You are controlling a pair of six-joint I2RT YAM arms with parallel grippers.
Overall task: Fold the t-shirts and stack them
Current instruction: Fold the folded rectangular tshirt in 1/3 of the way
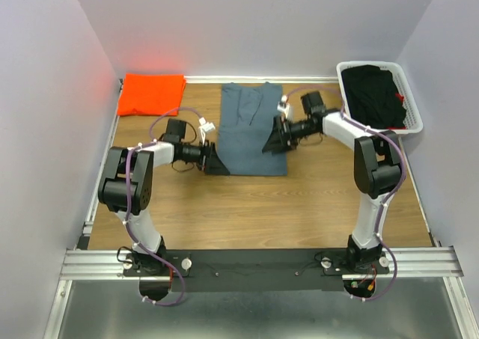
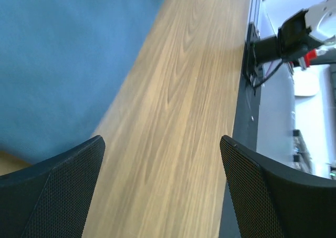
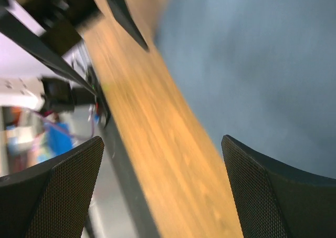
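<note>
From above, the slate blue-grey cloth t-shirt (image 1: 251,129) lies between the open left tool (image 1: 217,162) and open right tool (image 1: 271,141), with the bright orange cloth t-shirt (image 1: 152,93) well beyond the left one. In the left wrist view the cloth sits left of the empty jaws. In the blurred right wrist view it sits to their right, so closing here would likely pinch only bare wooden desk (image 2: 178,117).

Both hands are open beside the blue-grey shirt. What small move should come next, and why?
Probably lower and close both on the blue-grey shirt: left hand at its near-left corner, right hand at its right edge, both open, empty; it lies apart from the orange shirt.
</note>
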